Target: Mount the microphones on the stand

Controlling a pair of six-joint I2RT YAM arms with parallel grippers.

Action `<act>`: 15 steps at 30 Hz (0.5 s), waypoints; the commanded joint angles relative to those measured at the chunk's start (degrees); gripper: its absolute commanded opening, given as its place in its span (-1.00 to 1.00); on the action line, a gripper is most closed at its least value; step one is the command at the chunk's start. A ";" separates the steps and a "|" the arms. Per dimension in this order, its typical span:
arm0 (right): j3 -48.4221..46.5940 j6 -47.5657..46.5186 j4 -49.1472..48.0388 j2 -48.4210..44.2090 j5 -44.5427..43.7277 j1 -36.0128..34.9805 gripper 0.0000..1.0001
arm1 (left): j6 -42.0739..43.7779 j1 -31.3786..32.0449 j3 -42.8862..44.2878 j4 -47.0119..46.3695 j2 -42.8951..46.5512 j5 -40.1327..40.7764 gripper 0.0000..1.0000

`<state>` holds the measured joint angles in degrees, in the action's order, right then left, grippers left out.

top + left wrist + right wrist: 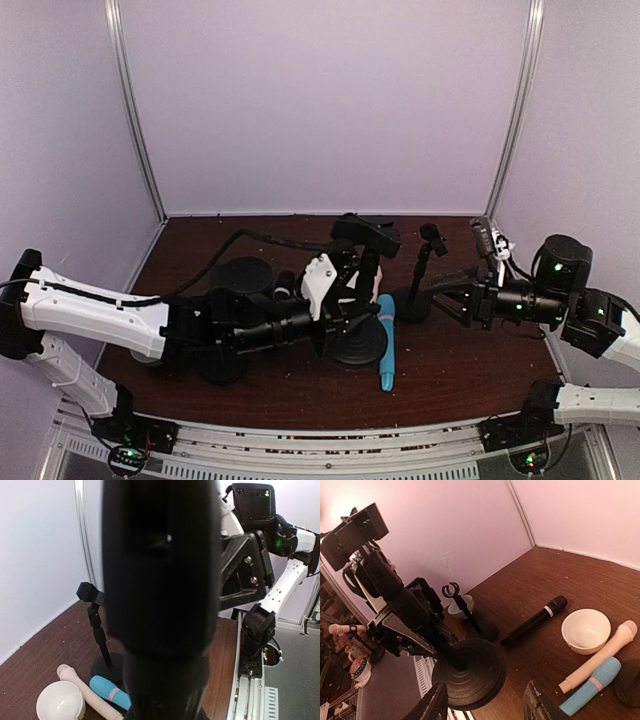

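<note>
While the left tool grips one stand, all three microphones lie on the desk

Because pale walls close the desk on the left, the back and the right, only the near side, where the arm bases sit, is open. The widest bare wood shows along the back wall. The things crowd in the middle and toward the near edge.

The left tool is pressed together on the lower part of the stand, which hangs tilted above the desk with its round base turned toward the right arm. In the left wrist view this stand is only a black blur that fills the middle. The right tool is partly open with nothing between its fingers, just beside the base of a second stand, which is upright with its clip on top. A third stand is upright behind the left arm, well apart from the right tool.

Stands: three. Microphones: three, none in a clip.
- The blue microphone lies between the held base and the second stand, its lower end toward the near edge.
- The cream microphone lies just beside it, nearly parallel.
- The black microphone lies alone, farther toward the left.

Bowls: two, both white. One bowl is just beside the head of the cream microphone. The other bowl is partly hidden by the third stand in the right wrist view.
</note>
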<state>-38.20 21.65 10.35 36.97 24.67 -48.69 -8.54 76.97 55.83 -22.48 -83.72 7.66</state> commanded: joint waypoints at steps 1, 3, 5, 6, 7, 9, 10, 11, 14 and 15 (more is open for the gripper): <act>-5.62 -1.57 -6.46 6.02 1.22 -4.63 0.07 | -4.19 -1.53 4.54 12.10 3.01 -2.51 -1.00; -7.56 -2.87 -7.25 8.58 0.12 -7.08 0.09 | -5.65 -2.29 5.35 13.48 3.45 -4.50 -1.00; -8.96 -2.85 -8.66 10.92 -0.76 -8.63 0.10 | -6.37 -2.75 5.95 14.53 3.57 -6.63 -1.00; -9.29 -2.73 -9.47 11.97 -1.35 -9.45 0.10 | -6.40 -2.78 6.11 15.02 3.57 -7.25 -1.00; -9.35 -2.56 -10.56 12.85 -1.76 -9.83 0.10 | -6.58 -2.87 6.35 15.58 3.57 -7.82 -1.00; -9.27 -2.05 -12.89 14.87 -2.14 -10.47 0.10 | -6.59 -2.96 6.50 16.21 3.63 -8.68 -1.00; -9.23 -1.79 -14.07 15.75 -2.18 -10.76 0.10 | -6.65 -2.97 6.49 16.24 3.76 -8.92 -1.00; -9.08 -1.52 -14.98 16.62 -2.35 -10.97 0.10 | -6.61 -2.97 6.57 16.34 3.81 -9.09 -1.00; -8.82 -0.63 -17.45 18.78 -2.63 -11.75 0.10 | -6.67 -2.97 6.89 16.72 4.08 -9.77 -1.00; -8.76 -0.50 -17.76 19.44 -3.28 -12.04 0.10 | -6.71 -2.97 6.94 16.75 4.21 -9.96 -1.00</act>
<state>-46.41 20.03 -2.02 54.63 23.49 -59.66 -14.31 74.13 59.48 -1.58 -81.95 0.16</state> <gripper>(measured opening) 0.550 0.160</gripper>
